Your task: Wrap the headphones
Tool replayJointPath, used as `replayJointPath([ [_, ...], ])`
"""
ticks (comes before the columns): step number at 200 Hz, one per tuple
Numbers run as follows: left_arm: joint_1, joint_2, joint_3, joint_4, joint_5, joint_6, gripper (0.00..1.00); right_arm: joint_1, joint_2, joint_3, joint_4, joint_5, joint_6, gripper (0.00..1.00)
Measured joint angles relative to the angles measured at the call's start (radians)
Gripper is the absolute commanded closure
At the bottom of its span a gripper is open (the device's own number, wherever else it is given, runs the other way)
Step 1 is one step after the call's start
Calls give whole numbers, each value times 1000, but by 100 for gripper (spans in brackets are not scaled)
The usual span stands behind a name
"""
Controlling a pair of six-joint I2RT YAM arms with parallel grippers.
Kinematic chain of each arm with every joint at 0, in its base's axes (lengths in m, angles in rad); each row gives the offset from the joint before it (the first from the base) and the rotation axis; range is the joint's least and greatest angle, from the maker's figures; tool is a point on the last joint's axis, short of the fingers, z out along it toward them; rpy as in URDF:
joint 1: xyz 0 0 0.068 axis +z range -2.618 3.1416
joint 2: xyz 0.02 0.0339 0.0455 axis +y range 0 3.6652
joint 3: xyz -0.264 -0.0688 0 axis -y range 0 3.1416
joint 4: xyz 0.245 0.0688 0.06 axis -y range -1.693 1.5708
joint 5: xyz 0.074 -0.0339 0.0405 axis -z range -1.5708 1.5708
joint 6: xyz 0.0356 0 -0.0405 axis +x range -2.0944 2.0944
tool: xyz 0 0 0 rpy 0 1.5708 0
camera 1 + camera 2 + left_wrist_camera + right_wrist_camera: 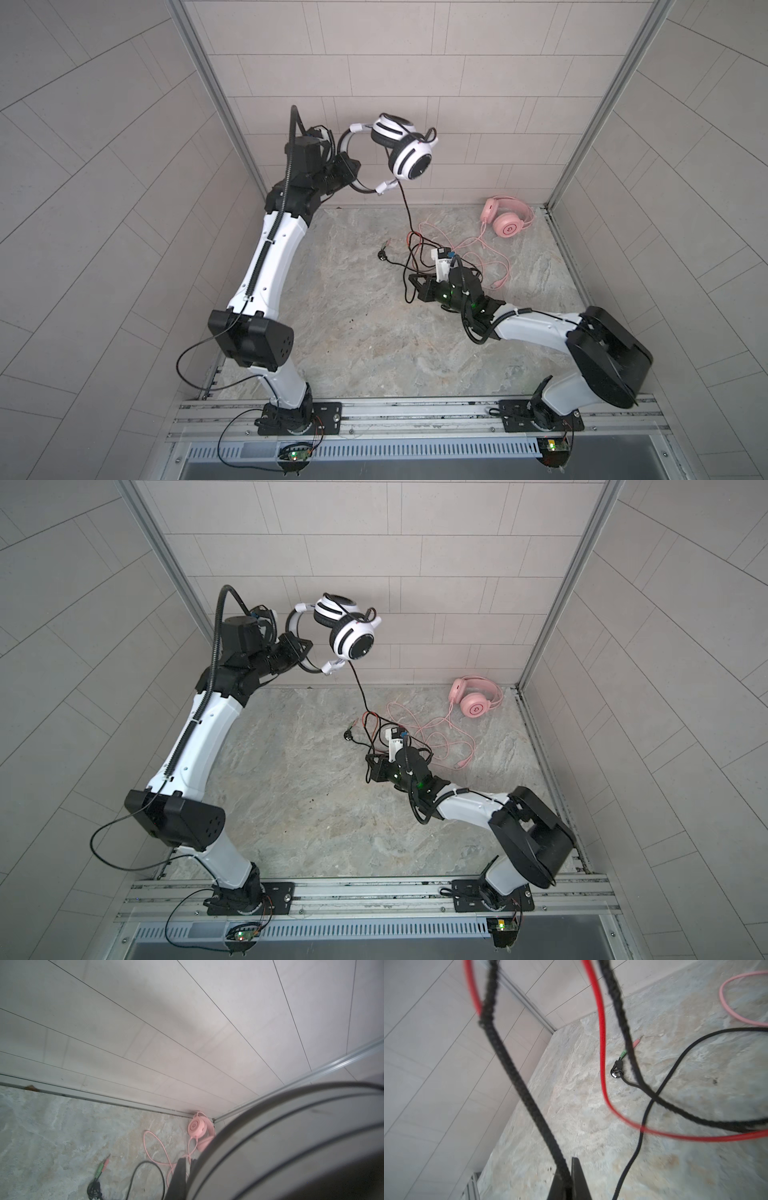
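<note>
Dangling from the clamped left gripper [350, 168]: glossy white headset [411, 160], round cups; right gripper [413, 281] pinches its braided black cord [517, 1076].

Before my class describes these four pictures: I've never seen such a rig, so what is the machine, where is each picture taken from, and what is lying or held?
Two robot arms stand at a marbled table. Two pictures look down from overhead, nearly alike; the other two come from a camera on each arm's wrist. The left gripper is shut on the headband of the white headset, holding it in the air. The right gripper pinches that headset's black cord near the table. A pink headset lies in the far right corner, its pink cord loose.
</note>
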Motion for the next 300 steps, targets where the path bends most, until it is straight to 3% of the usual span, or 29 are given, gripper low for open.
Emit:
replayJointPath([
  [36,100,100,100,-6,-53,-31,100,12,-327,-84,-277,45,-93,100],
  [79,201,142,116,-23,-127,-61,100,-2,-681,-203,-581,152,-148,100],
  [116,291,142,116,-45,-225,-51,100,-67,-818,-203,-775,190,-188,100],
  [152,336,142,115,-96,-303,-4,100,-100,-851,-164,-906,192,-233,100],
  [179,291,127,69,-108,-344,64,100,-98,-800,-44,-959,176,-291,100],
  [234,76,109,-90,-148,-457,232,100,-79,-659,303,-1013,126,-423,100],
  [300,-100,112,-259,-42,-491,269,100,-27,-511,582,-1038,80,-504,100],
])
